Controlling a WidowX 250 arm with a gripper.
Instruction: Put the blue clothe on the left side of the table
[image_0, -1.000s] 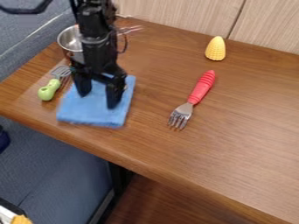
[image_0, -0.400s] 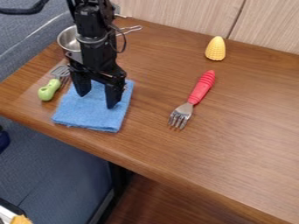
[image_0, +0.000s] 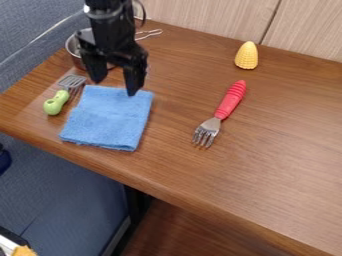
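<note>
A blue cloth (image_0: 107, 120) lies near the front edge of the wooden table (image_0: 220, 175), toward its left end, beside a green-handled utensil (image_0: 56, 103). The black gripper (image_0: 115, 88) hangs by the cloth's back edge, its two fingers spread well apart (nothing held between them).

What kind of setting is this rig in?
Probably a robot test bench set up as a mock kitchen: the arm over a wooden table, with a red-handled fork and toy corn cob.
</note>
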